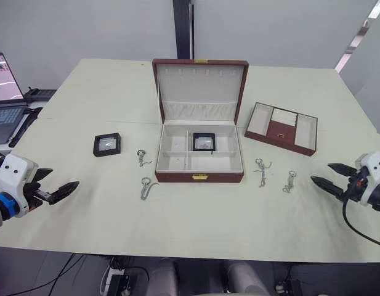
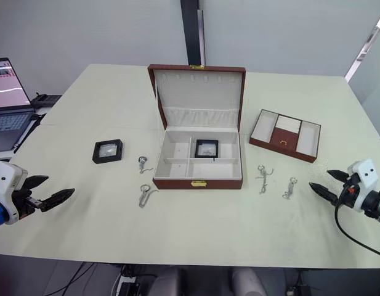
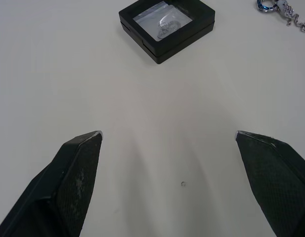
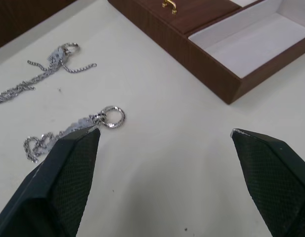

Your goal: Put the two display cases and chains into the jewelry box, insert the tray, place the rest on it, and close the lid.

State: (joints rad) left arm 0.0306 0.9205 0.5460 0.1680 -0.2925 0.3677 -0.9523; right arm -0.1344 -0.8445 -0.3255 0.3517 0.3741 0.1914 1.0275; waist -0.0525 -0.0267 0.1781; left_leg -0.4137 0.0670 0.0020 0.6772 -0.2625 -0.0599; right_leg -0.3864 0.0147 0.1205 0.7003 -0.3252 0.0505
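1. Jewelry box (image 1: pixel 199 161) sits mid-surface, lid up. One display case (image 1: pixel 204 142) is already in a rear compartment.
2. Second display case (image 1: pixel 107 144) lies flat on the surface left of the box, apart from it. It is ahead of the left end effector (image 1: pixel 65 190) and slightly inboard; in the left wrist view the case (image 3: pixel 166 25) sits dead ahead past the finger gap.
3. Left end effector: fingers spread wide, empty, near the surface's front-left edge. Clearly the nearer arm for that case.
4. Two chains left of the box: one (image 1: pixel 142 156) just beside its left wall, one (image 1: pixel 147 187) nearer the front edge.
5. Two chains right of the box: one (image 1: pixel 261 170) and one (image 1: pixel 289 180) closer to the right end effector (image 1: pixel 327 175).
6. Right end effector: fingers apart, empty, near the front-right. The closer chain (image 4: pixel 73 130) lies just off its finger, long axis running roughly across the approach line.
7. Tray (image 1: pixel 282 128) rests right-rear of the box, not yet inserted.
8. Judgement: the next grab is likely the left arm reaching forward to the loose case; square and flat, so no long axis to match.
9. Surface (image 1: pixel 196 222) is pale cream. Laptop (image 1: pixel 5 97) at far left, grey wall behind.
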